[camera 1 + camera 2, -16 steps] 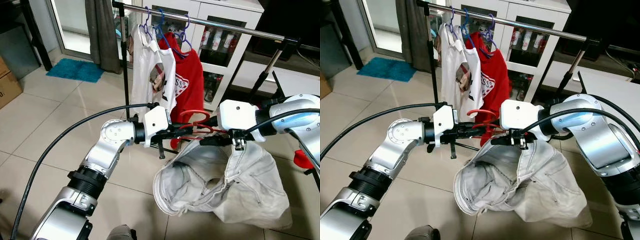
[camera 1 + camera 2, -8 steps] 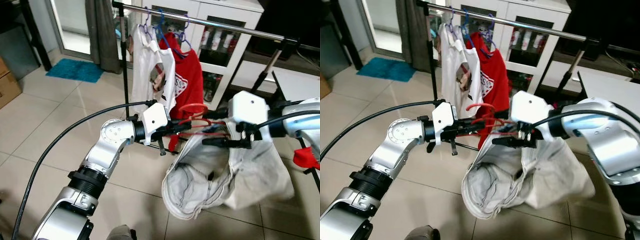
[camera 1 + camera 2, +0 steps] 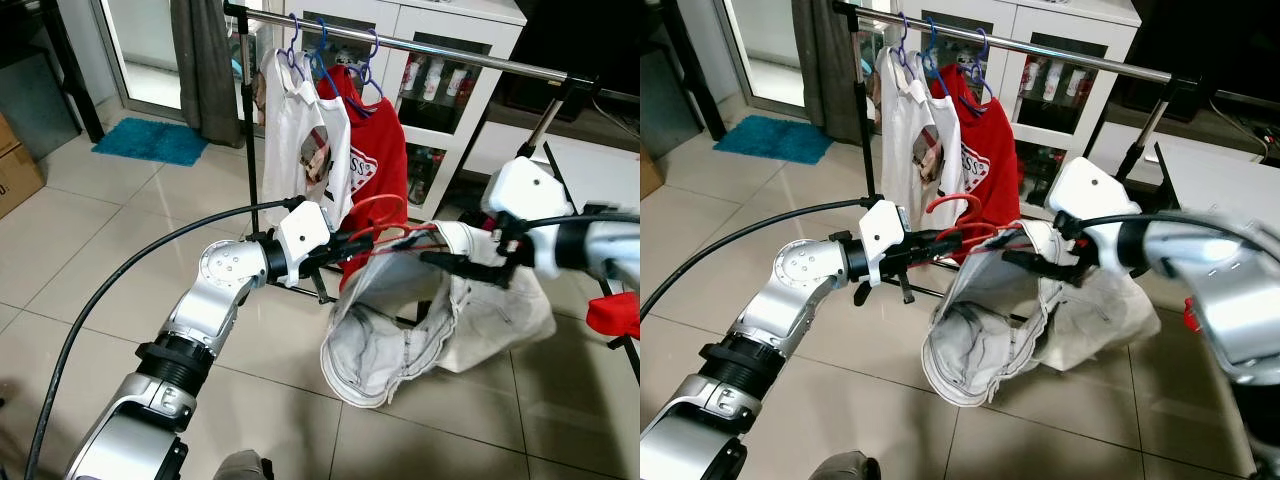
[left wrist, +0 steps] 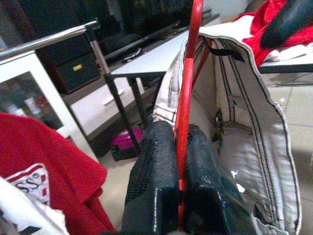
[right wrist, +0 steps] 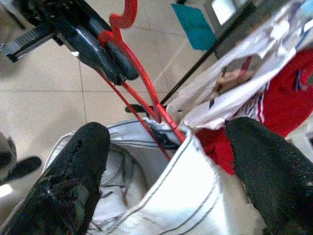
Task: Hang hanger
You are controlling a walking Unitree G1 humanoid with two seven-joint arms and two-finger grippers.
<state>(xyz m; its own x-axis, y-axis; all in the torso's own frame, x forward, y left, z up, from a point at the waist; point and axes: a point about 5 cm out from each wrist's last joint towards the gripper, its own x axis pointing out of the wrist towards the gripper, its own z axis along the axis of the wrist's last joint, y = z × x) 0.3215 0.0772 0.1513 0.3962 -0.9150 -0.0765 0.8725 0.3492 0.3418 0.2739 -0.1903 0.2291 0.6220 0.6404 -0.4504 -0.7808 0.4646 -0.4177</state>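
My left gripper is shut on the neck of a red wire hanger, seen close in the left wrist view. The hanger's far end runs into the waistband of a white denim garment, which hangs open below both arms. My right gripper is at that waistband with its fingers spread wide, open, and the white cloth lies between them. The metal clothes rail runs above and behind the hanger's hook.
A white T-shirt and a red T-shirt hang on blue hangers at the rail's left end. The rack's upright pole stands left of them. Behind is a white cabinet; a blue mat lies far left.
The hanger and garment have risen and tilted up toward the rail. My right arm has shifted a little and risen slightly.
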